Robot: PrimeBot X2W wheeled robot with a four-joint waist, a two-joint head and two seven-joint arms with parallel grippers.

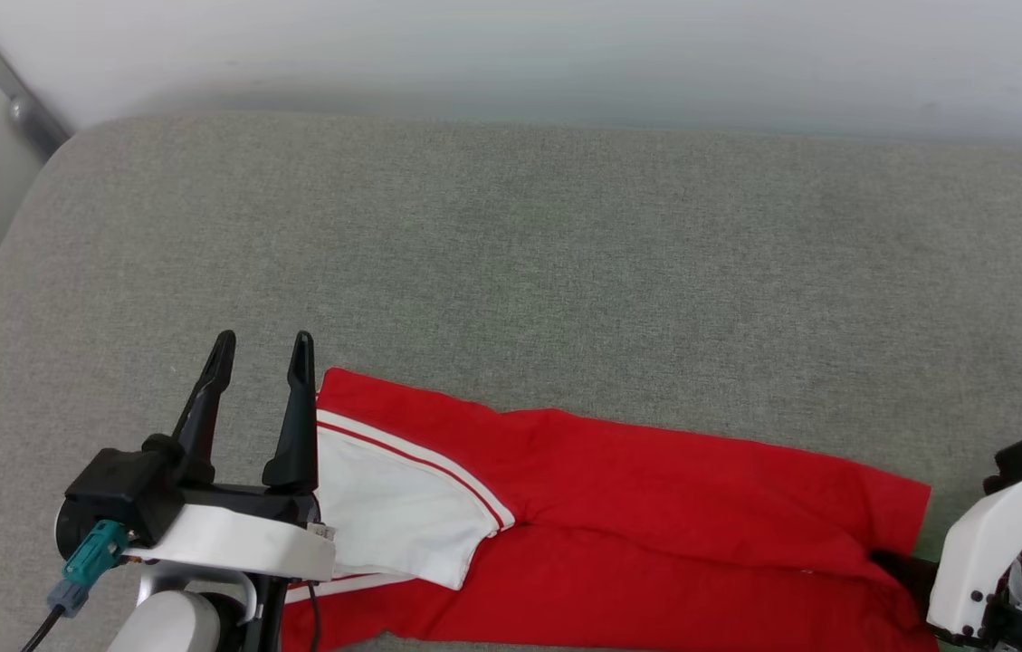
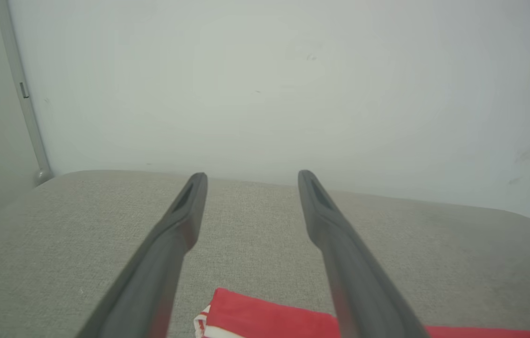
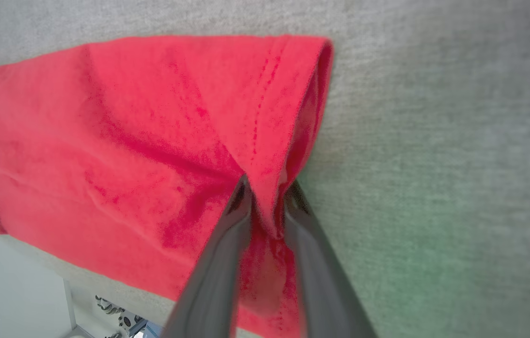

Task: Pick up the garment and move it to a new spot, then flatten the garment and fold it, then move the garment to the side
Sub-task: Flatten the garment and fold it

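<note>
The garment, a red T-shirt with a white, red-trimmed sleeve, lies folded lengthwise along the near edge of the grey cushion. My left gripper stands open just left of the garment's left end, fingers pointing away, nothing between them. From the left wrist view the left gripper hovers over bare cushion with a corner of the garment below it. In the right wrist view my right gripper is shut on a pinched ridge of the garment near its right hem. The right wrist sits at the garment's right end.
The grey fabric cushion stretches wide beyond the garment up to a pale wall. A metal post runs down at the far left corner. The cushion's near edge and floor items show at the bottom of the right wrist view.
</note>
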